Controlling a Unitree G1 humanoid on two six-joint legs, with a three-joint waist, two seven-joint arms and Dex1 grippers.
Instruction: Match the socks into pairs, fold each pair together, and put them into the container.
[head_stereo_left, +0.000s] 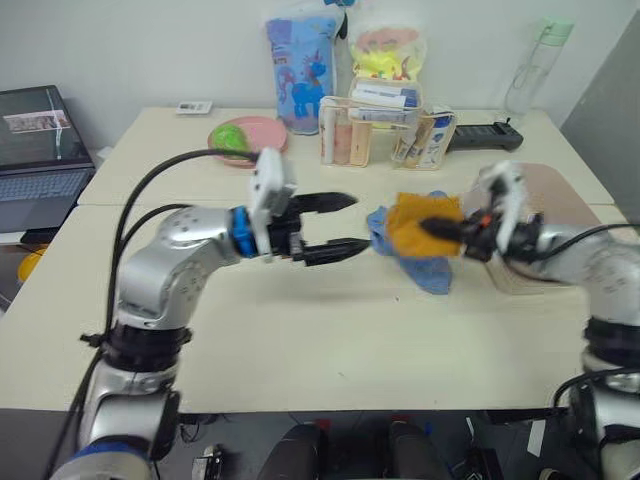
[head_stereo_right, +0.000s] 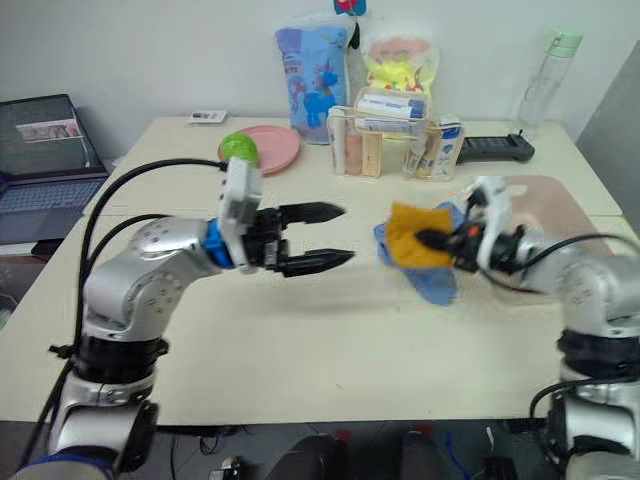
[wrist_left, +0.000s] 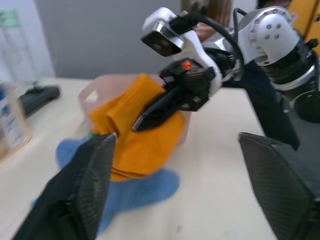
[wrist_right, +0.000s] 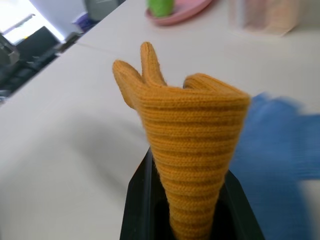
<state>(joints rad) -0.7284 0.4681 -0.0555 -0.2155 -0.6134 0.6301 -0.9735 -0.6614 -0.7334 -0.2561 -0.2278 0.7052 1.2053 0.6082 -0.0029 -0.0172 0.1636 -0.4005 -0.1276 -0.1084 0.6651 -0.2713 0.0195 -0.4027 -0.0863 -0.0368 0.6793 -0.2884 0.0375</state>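
Observation:
My right gripper (head_stereo_left: 432, 228) is shut on a mustard yellow bundle of socks (head_stereo_left: 420, 222), held well above the table at centre right. In the right wrist view the yellow knit (wrist_right: 192, 145) rises folded from between the black fingers; I cannot tell if it is one sock or two. Light blue socks (head_stereo_left: 425, 268) lie crumpled on the table under and beside it. My left gripper (head_stereo_left: 355, 222) is open, its fingers pointing at the bundle from a short gap to its left. The pale pink container (head_stereo_left: 560, 190) stands behind my right arm.
A pink plate (head_stereo_left: 262, 132) holding a green item sits at the back, beside a clear organiser of bottles (head_stereo_left: 385, 130). Bags of toys (head_stereo_left: 305, 70), a water bottle (head_stereo_left: 535, 65) and a black device (head_stereo_left: 485, 137) line the far edge. A laptop (head_stereo_left: 40, 150) is far left.

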